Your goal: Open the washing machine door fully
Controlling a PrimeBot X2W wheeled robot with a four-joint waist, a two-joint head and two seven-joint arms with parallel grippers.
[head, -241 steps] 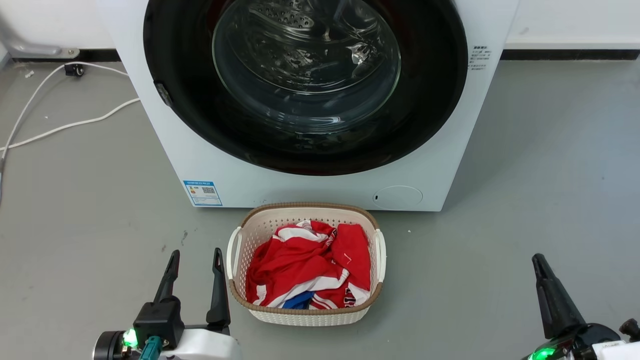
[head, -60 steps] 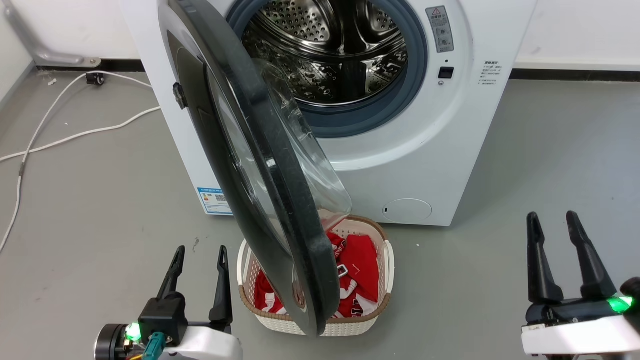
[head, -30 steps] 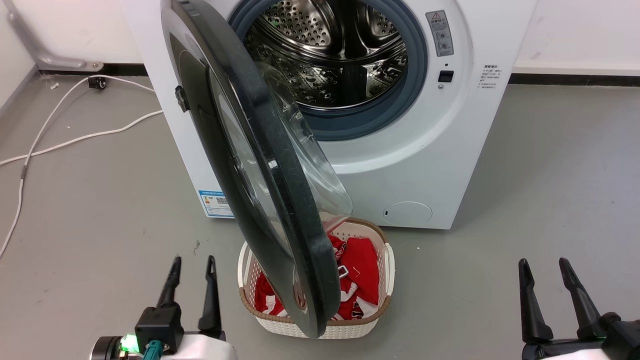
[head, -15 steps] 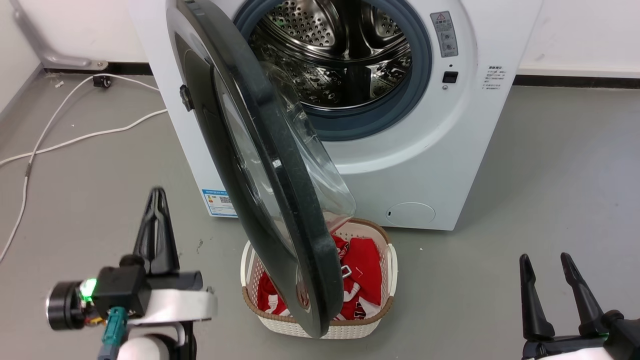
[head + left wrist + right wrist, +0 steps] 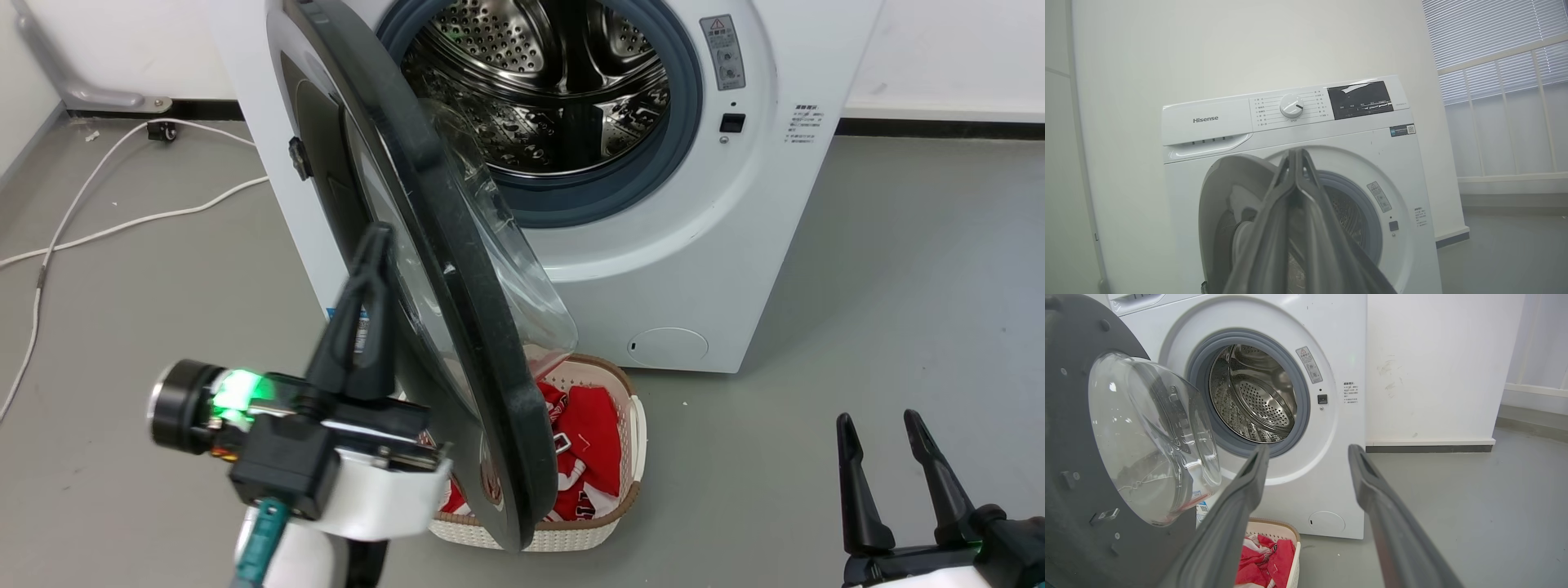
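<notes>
Left hand (image 5: 375, 241) risen beside washing machine door (image 5: 478, 343), door half open, seen edge-on

The drum opening (image 5: 563, 98) is screened from the left by the washing machine door (image 5: 490, 351), which stands swung out on its left hinge, so a path to the opening is offered from the right of the door. The space under the door's lower edge is taken up by the laundry basket (image 5: 633, 425), and a white cable (image 5: 143, 218) is laid across the floor (image 5: 857, 269) left of the machine. The left gripper (image 5: 377, 237), fingers pressed together, is placed close to the door's outer face (contact not determinable); the right gripper (image 5: 876, 419), fingers spread, is held over bare floor well apart from both.
</notes>
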